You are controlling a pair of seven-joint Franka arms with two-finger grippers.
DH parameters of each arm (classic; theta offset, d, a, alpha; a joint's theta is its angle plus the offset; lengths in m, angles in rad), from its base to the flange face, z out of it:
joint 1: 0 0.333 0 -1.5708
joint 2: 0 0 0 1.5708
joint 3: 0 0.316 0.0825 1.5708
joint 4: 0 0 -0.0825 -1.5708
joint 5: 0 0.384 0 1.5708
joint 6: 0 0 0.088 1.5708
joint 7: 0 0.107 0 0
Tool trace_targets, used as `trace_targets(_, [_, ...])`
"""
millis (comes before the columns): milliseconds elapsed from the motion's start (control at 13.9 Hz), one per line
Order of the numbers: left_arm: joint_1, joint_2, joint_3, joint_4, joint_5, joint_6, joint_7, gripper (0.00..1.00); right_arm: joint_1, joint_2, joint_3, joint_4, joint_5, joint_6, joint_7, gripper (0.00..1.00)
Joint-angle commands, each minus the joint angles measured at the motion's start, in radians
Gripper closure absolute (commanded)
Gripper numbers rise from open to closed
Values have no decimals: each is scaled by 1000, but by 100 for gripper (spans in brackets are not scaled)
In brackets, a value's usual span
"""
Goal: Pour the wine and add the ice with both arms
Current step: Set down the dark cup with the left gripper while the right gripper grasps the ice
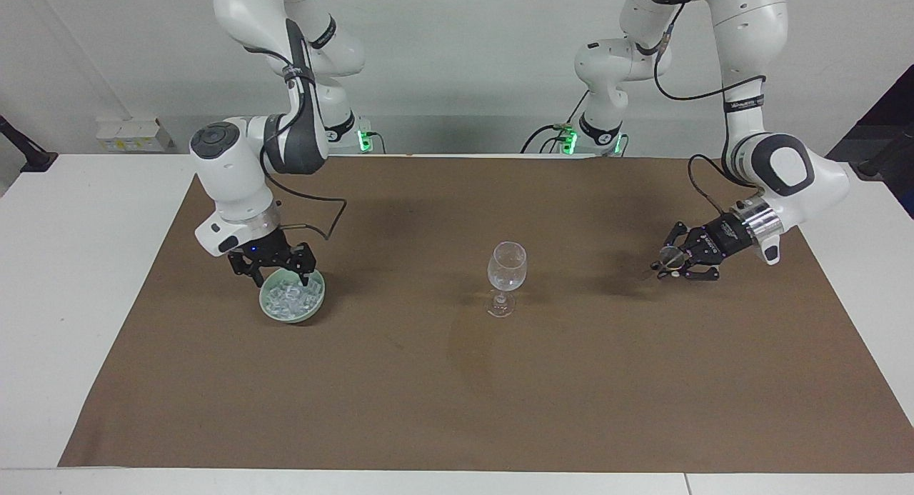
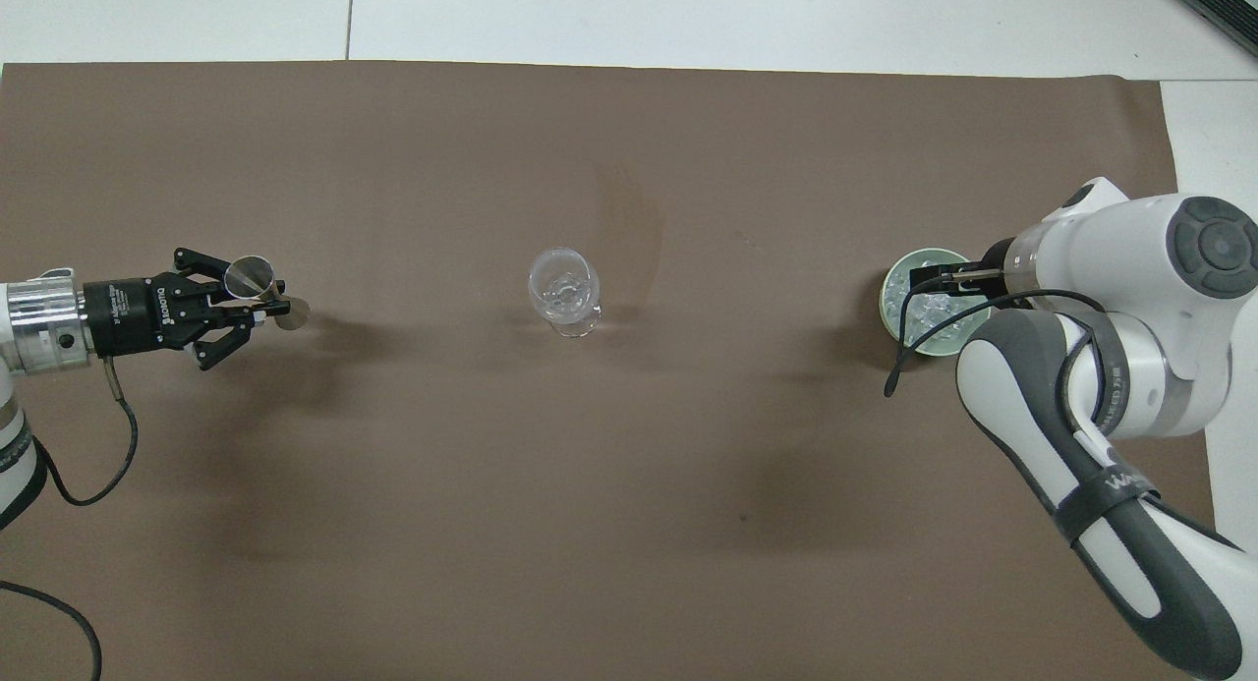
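Observation:
A clear wine glass (image 1: 507, 268) stands upright mid-mat, also in the overhead view (image 2: 563, 293). A pale green bowl (image 1: 265, 303) toward the right arm's end holds the ice (image 1: 289, 299), several small clear cubes, also seen from overhead (image 2: 909, 312). My right gripper (image 1: 275, 272) is open, its fingertips above the bowl, not yet among the ice; from overhead it (image 2: 934, 280) covers part of the bowl (image 2: 886, 303). My left gripper (image 1: 665, 265) is shut on a small silver jigger (image 1: 670, 255), tilted on its side low over the mat toward the left arm's end, also in the overhead view (image 2: 251, 277).
A brown mat (image 1: 457, 395) covers most of the white table (image 1: 71, 266). The right arm's cable (image 2: 924, 352) hangs over the bowl. Open mat lies between the glass and each gripper.

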Motion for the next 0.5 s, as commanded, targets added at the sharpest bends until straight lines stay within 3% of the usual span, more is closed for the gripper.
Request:
trace_targets(0, [24,32,16,-16,-69,-34,67,100,-5,11,2,-37,-5,75,-24,5])
trace_targets(430, [58,88,39,-37,-99,-85,223,100,-6,25,2,-49,-11,87,-16,15])
